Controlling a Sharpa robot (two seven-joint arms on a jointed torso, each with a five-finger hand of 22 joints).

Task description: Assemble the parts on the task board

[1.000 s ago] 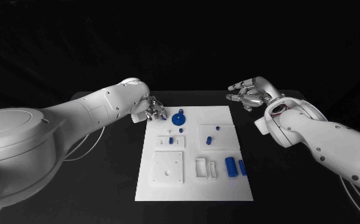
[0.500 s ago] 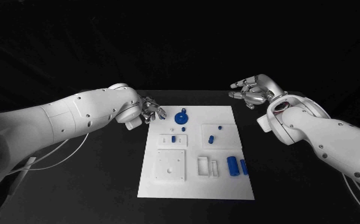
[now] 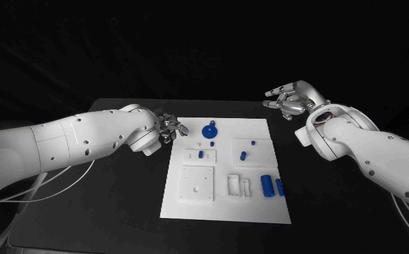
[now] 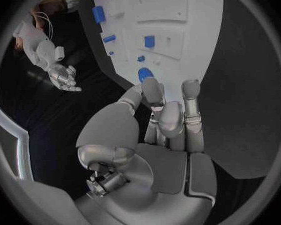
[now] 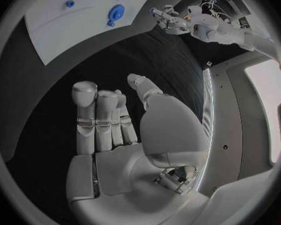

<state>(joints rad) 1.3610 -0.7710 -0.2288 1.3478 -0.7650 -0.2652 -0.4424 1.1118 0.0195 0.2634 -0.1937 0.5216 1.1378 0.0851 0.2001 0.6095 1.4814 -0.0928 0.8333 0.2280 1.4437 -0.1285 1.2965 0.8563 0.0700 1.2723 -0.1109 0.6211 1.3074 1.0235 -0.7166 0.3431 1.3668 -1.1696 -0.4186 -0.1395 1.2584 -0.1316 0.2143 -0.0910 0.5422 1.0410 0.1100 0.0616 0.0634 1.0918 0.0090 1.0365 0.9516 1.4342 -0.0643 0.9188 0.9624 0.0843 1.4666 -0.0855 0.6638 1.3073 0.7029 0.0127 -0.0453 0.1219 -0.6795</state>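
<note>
Blue round part (image 3: 208, 131) on task board (image 3: 223, 207) – just beside left robot hand (image 3: 171, 129), fingers curled, holding a small blue part.

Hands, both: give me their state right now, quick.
Left hand: holds a small blue part, fingers partly curled, at the task board's far left corner.
Right hand: holds nothing, fingers apart, over black table off the board.

Dark surface (image 3: 111, 207) lies bare on both sides of the task board (image 3: 256, 207) and along its near edge. The left hand (image 3: 171, 129) hangs at the board's far left corner — just beside the round blue part (image 3: 208, 131); the right hand (image 3: 289, 100) stands beyond the far right corner.
</note>
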